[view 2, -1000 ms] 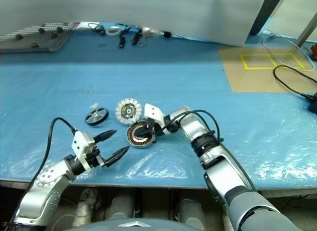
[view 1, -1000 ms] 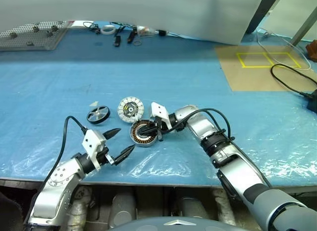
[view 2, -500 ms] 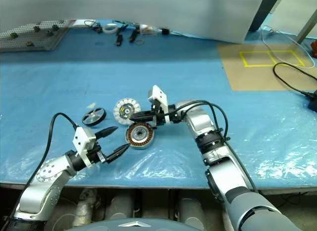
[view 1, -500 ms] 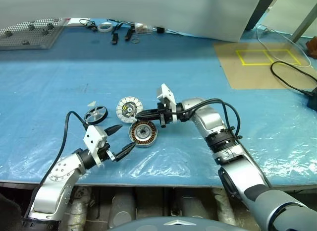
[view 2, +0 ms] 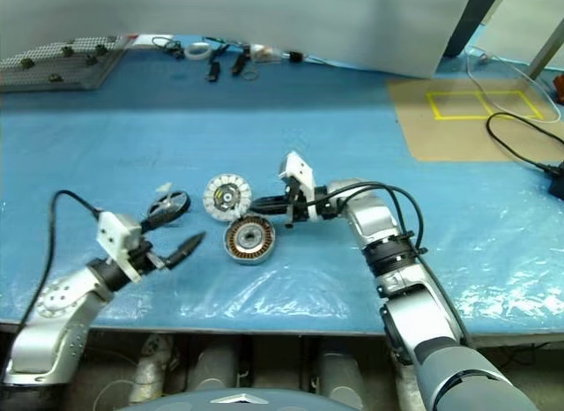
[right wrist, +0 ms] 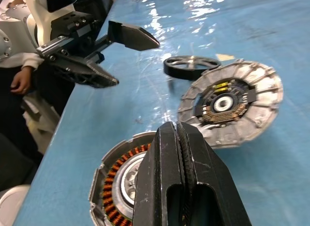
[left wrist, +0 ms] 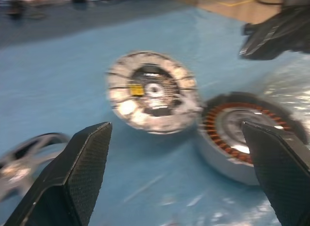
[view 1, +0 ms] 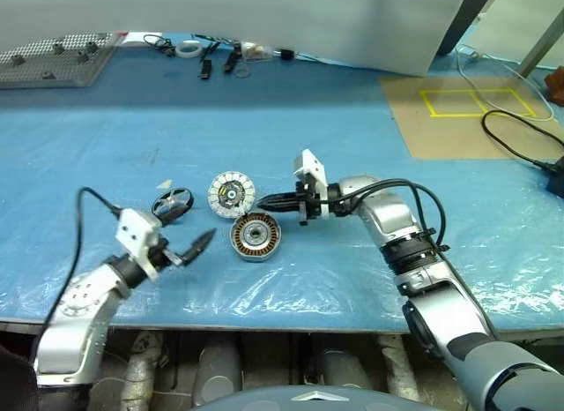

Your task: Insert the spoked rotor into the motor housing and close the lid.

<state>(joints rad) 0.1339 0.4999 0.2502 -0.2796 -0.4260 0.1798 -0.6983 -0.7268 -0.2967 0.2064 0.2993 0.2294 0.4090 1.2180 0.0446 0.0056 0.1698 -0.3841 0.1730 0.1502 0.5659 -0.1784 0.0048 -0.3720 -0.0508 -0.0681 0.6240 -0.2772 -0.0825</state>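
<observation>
The black spoked rotor (view 1: 173, 202) lies flat on the blue table. Right of it lies the lid (view 1: 231, 194), white-segmented face up. The silver motor housing (view 1: 256, 236), with its copper windings showing, sits just in front of the lid. My left gripper (view 1: 192, 224) stands open beside the rotor, to the left of the housing, with nothing between its fingers (left wrist: 72, 177). My right gripper (view 1: 260, 200) is shut and empty. It points left and hovers above the gap between lid and housing. The right wrist view looks down over the housing (right wrist: 118, 182) and lid (right wrist: 230, 102).
A perforated tray (view 1: 53, 58) and loose tools with cables (view 1: 220, 54) lie along the table's back edge. A brown board with a yellow tape square (view 1: 467, 111) and a black cable (view 1: 520, 146) are at the right. A small white scrap (view 1: 165, 184) lies behind the rotor.
My right gripper has lifted off the housing and drawn back to the right, still shut. My left gripper has swung left, away from the housing and nearer the rotor, still open.
</observation>
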